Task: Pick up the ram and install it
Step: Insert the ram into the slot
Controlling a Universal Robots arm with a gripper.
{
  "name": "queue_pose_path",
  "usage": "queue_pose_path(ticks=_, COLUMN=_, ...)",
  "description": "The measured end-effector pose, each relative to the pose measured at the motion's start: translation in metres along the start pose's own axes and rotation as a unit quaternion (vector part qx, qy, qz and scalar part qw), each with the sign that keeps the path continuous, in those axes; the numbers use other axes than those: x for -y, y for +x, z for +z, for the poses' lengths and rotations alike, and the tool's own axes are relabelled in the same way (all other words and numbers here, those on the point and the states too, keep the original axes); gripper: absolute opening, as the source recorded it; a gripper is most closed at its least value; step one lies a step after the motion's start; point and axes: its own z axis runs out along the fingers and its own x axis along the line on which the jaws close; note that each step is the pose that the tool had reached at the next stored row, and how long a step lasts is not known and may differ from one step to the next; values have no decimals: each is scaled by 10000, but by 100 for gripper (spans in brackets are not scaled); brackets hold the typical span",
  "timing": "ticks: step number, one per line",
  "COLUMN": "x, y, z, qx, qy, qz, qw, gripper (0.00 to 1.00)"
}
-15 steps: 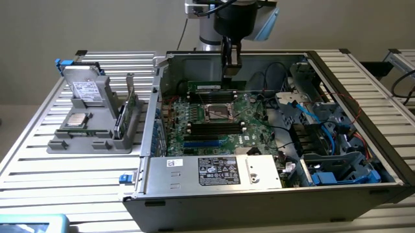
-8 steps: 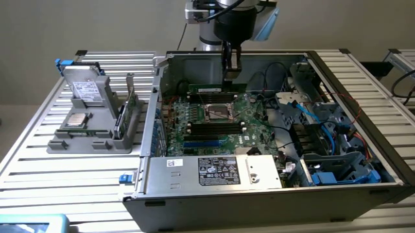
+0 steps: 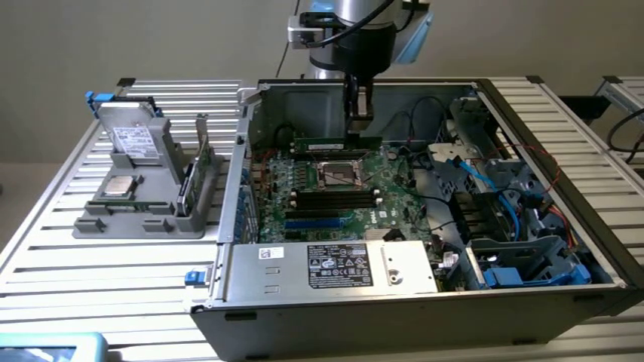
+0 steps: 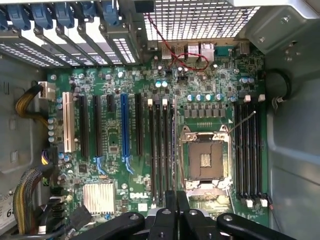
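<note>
**Green ram [image 3: 337, 142] clamped in the gripper [image 3: 358, 119]**

Inside the open computer case [image 3: 563, 151], the slim dark-green stick is gripped between the closed fingers. In the exterior view it is hung at six o'clock from the gripper, touching it, and its long axis is laid from nine to three o'clock. The processor socket [image 3: 340, 173] is found just beside the stick, at six o'clock from it. A bank of black memory slots [image 3: 334, 197] is set beyond the socket on the same line, parallel to the stick.

In the wrist view the ram is seen edge-on as a thin line running out from between the fingers. It is laid along that same bank of slots [image 4: 157, 150] beside the socket, and its axis is judged to be matched to theirs. Whether its lower edge is touching a slot cannot be told. The ram is judged to be picked up and not yet seated.
</note>
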Motion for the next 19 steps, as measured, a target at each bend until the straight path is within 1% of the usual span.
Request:
queue_pose_path(ticks=4, x=0, y=-1, z=72, qx=-8, qy=1, qz=3, qw=10000, gripper=12)
queue_pose_path(ticks=6, x=0, y=-1, z=104, qx=-19, qy=1, qz=4, qw=10000, gripper=12)
queue_pose_path(ticks=13, x=-1, y=-2, z=195, qx=-85, qy=5, qz=5, qw=10000, gripper=12)
queue_pose_path(ticks=17, x=-1, y=-2, z=238, qx=-139, qy=9, qz=8, qw=9999, gripper=12)
queue_pose_path(ticks=19, x=-1, y=-3, z=264, qx=-157, qy=9, qz=9, qw=9999, gripper=12)
